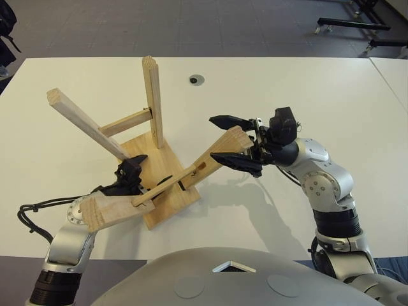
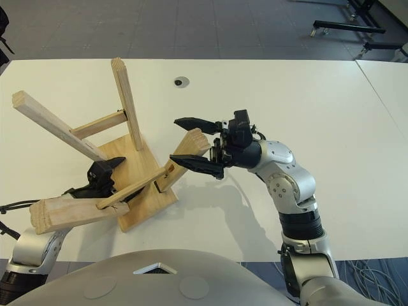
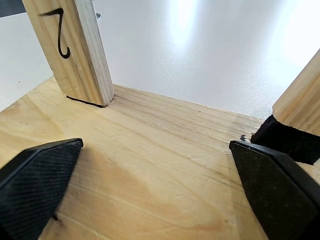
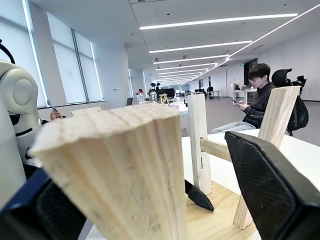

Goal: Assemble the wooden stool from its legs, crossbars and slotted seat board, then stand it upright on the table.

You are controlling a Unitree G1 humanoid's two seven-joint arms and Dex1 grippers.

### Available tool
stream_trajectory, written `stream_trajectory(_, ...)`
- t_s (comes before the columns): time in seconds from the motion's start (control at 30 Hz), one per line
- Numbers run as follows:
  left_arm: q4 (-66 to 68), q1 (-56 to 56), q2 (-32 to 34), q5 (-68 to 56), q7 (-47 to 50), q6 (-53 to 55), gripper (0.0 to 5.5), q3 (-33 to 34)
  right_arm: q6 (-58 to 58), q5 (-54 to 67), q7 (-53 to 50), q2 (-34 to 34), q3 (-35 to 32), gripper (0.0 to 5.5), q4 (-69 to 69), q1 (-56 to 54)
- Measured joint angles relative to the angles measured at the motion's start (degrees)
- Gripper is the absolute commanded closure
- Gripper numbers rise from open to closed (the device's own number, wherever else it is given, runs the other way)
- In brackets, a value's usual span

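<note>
- Pale wood lies nearest the robot. The near-left leg (image 1: 105, 213) stands up, leaning only slightly to the robot's left, above the left forearm, with its inner end at the seat board (image 1: 171, 207).
- The near crossbar (image 1: 159, 190) runs from that leg across to the near-right leg (image 1: 213, 159) and links the two.
- The seat board lies flat on the white table (image 1: 319, 89) with the legs pointing up from it, so the stool looks to be going together upside down.
- The left gripper (image 1: 129, 171) sits over the board, between the near pair of legs and the far pair. In the left wrist view its fingers (image 3: 40, 175) are spread wide with only bare board between them. I cannot tell whether they press on it.
- The near-right leg's long axis climbs from the board's near-right corner, up and out toward the robot's right, close to upright.
- The right gripper (image 1: 231, 140) is wide open and straddles that leg's free end, one finger beyond it and one on the near side, not clamped. In the right wrist view one pad (image 4: 280, 185) stands apart from the wood.
- The coming move likely turns on this: the leg's end lies between the right jaws, its axis pointing up, across them. The right arm is the nearer one to it, and the leg already stands up.
- Farther off, the far upright leg (image 1: 153, 102) stands in the board. The far-left leg (image 1: 83, 124) leans outward, joined to it by the far crossbar (image 1: 126, 122).
</note>
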Motion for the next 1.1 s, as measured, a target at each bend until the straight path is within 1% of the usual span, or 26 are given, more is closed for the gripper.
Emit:
stream_trajectory(0.3,1.27,-1.35,0.41,0.00,-1.36,-0.04,0.10,-0.20,-1.29,-2.03,-0.53,3.15,3.27,1.39,1.21,-1.64)
stream_trajectory(0.4,1.57,-1.74,0.48,0.00,-1.41,-0.14,0.10,-0.27,-1.33,-1.97,-0.57,3.49,3.14,1.39,1.21,-1.70)
stream_trajectory(0.6,2.76,-2.52,-0.49,0.01,-1.00,-0.80,0.10,-0.42,1.60,6.62,-2.78,2.85,-3.82,1.39,-0.88,-4.37)
stream_trajectory(0.67,3.07,-2.53,-0.82,0.01,-0.70,-1.24,0.10,-0.42,2.62,9.43,-4.22,2.16,-7.26,1.39,-1.04,-4.81)
stream_trajectory(0.77,3.09,-2.41,-1.23,0.00,-0.14,-1.52,0.10,-0.24,2.61,10.10,-4.22,-0.09,-9.59,1.39,-0.66,-4.71)
stream_trajectory(1.03,2.89,-3.26,-0.61,-1.15,-0.80,0.14,0.10,2.36,-0.44,5.87,-3.51,1.16,-6.50,1.39,0.05,-1.76)
stream_trajectory(1.1,2.04,-3.23,-0.47,-2.47,-1.15,1.73,0.10,4.03,-1.51,5.12,-3.25,1.26,-5.39,1.39,0.06,-1.76)
